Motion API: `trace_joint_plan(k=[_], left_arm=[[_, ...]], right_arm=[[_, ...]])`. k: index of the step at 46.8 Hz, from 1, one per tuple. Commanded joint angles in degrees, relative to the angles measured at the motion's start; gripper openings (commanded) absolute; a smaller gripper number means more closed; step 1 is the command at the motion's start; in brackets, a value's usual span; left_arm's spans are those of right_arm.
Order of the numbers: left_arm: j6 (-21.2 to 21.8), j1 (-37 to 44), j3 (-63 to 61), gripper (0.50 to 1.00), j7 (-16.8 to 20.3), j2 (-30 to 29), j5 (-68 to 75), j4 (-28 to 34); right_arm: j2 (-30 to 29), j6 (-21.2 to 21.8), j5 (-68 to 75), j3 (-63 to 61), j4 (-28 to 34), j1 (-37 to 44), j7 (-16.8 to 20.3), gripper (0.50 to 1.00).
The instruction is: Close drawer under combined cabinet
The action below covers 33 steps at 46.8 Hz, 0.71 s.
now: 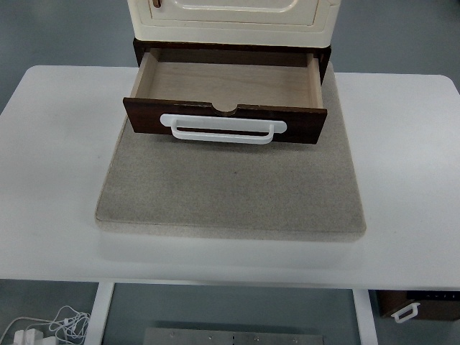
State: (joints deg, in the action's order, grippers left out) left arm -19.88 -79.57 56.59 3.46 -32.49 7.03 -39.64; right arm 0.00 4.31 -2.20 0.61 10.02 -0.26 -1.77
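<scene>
A dark brown drawer (223,123) stands pulled out from under a cream cabinet (233,18) at the top middle. Its inside is bare light wood (223,80) with nothing in it. A white handle (223,129) runs across the drawer's dark front panel, which faces me. Neither of my hands shows anywhere in the top view.
The cabinet rests on a grey mat (230,187) laid on a white table (57,180). Below the table's front edge lie white cables (47,327) at the bottom left and a dark box with a white handle (417,305) at the bottom right.
</scene>
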Motion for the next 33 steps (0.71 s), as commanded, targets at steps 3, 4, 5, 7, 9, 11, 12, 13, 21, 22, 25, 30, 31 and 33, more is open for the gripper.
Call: trace_joint_plan(k=[3,4,5,7,9,11,12,13,21,22,25,30,31,33], left_arm=[[-0.2,0.1,0.0,1.0,0.1,-1.1,3.2,-5.8],[-0.2,0.1,0.0,1.0,0.1,-1.1,3.5,-6.7],[-0.2,0.0,0.0,1.0,0.1,-1.1,4.0,-7.5],[-0.2,0.0,-0.1,1.0,0.1,-1.1,5.4,-9.5],[-0.2,0.3,-0.1,1.0,0.1,-1.1,7.6,-11.8],[-0.2,0.6,-0.1,1.0,0.1,-1.2,10.2,-14.3],[-0.2,0.9,-0.1,1.0,0.1,-1.2,11.3,-15.6],[-0.2,1.1,-0.1,1.0,0.1,-1.2,12.4,-17.0],[-0.2,2.5,-3.8,1.0,0.1,-2.5,15.6,-25.2],[-0.2,2.6,-4.5,1.0,0.1,-2.8,15.6,-26.3],[-0.2,2.8,-6.5,1.0,0.1,-3.9,15.7,-29.5],[-0.2,3.9,-8.0,1.0,-0.5,-5.7,15.8,-35.2],[-0.2,4.2,-8.2,1.0,-0.6,-5.9,15.9,-36.3],[-0.2,4.8,-8.8,1.0,-0.9,-6.1,16.4,-38.3]], right_arm=[[0.0,0.1,0.0,0.0,0.0,0.0,0.0,0.952],[0.0,0.0,0.0,0.0,0.0,0.0,0.0,0.952],[0.0,0.0,0.0,0.0,0.0,0.0,0.0,0.952],[0.0,0.1,0.0,0.0,0.0,0.0,0.0,0.952],[0.0,0.1,0.0,0.0,0.0,0.0,0.0,0.952],[0.0,0.1,0.0,0.0,0.0,0.0,0.0,0.952],[0.0,0.1,0.0,0.0,0.0,0.0,0.0,0.952],[0.0,0.0,0.0,0.0,0.0,0.0,0.0,0.952],[0.0,0.1,0.0,0.0,0.0,0.0,0.0,0.952],[0.0,0.1,0.0,0.0,0.0,0.0,0.0,0.952],[0.0,0.1,0.0,0.0,0.0,0.0,0.0,0.952],[0.0,0.0,0.0,0.0,0.0,0.0,0.0,0.952],[0.0,0.1,0.0,0.0,0.0,0.0,0.0,0.952],[0.0,0.0,0.0,0.0,0.0,0.0,0.0,0.952]])
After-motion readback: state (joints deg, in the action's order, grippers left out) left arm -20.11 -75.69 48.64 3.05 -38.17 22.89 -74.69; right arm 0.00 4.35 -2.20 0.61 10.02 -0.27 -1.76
